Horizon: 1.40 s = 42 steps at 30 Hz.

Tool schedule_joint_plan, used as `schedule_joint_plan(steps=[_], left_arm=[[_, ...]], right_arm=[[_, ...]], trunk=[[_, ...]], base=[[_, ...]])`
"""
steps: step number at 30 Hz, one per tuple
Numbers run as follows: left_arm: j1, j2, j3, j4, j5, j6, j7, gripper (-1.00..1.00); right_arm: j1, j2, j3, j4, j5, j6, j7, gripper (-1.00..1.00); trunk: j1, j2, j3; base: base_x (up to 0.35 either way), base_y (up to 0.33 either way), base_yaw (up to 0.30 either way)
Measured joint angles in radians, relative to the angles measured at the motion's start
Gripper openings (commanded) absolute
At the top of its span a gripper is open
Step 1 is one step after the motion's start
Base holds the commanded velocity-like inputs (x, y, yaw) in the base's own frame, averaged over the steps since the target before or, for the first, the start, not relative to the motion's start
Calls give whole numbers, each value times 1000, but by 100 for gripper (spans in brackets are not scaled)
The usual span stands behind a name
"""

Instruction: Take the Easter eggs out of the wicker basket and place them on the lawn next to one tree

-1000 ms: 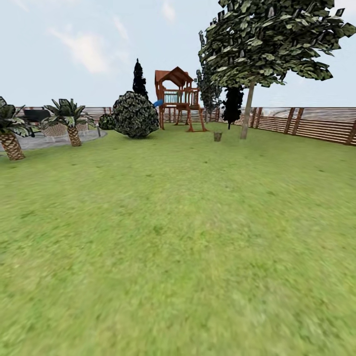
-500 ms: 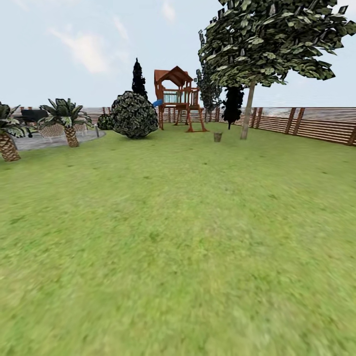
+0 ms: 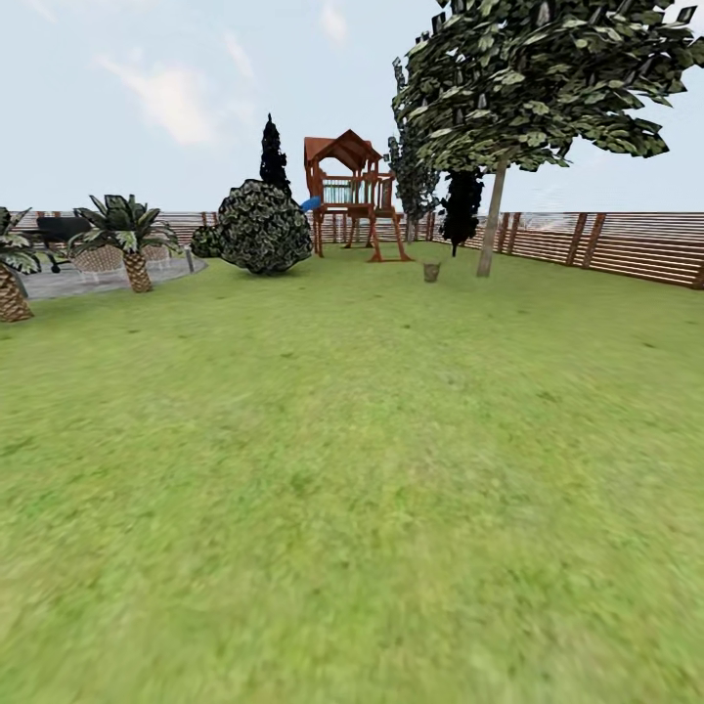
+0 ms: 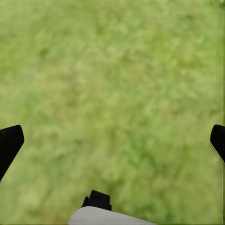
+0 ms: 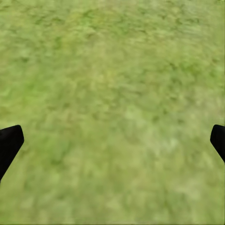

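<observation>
Since a second ago the head camera has shifted: the short palms (image 3: pixel 125 240) now sit further left. The small brown-grey wicker basket (image 3: pixel 431 271) stands far off on the mottled green lawn (image 3: pixel 352 469), near the pale-trunked tree (image 3: pixel 492 210). Left pincer (image 4: pixel 112 140) and right pincer (image 5: pixel 112 140) hang spread wide, empty, over grass.

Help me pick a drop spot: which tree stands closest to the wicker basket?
The tall pale-trunked tree with the blocky green canopy, just right of the wicker basket; the black conifers and palms stand farther off.
</observation>
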Motion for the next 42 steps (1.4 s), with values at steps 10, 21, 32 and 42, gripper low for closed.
schedule_joint_plan(steps=[10, 21, 32, 42], left_arm=[[0, 0, 0, 0, 0, 0, -1, 100], [0, 0, 0, 0, 1, 0, -1, 100], [0, 2, 0, 0, 1, 0, -1, 100], [0, 8, 3, 0, 10, -2, -1, 100]], right_arm=[[0, 0, 0, 0, 0, 0, 0, 100], [0, 0, 0, 0, -1, 0, 0, 100], [0, 1, 0, 0, 0, 0, 0, 100], [0, 3, 1, 0, -3, 0, 1, 100]], trunk=[[-38, 70, 31], [-81, 147, 66], [-123, 224, 100], [-161, 294, 132]], base=[[321, 0, 0], [321, 0, -106], [321, 0, -52], [323, 0, -213]])
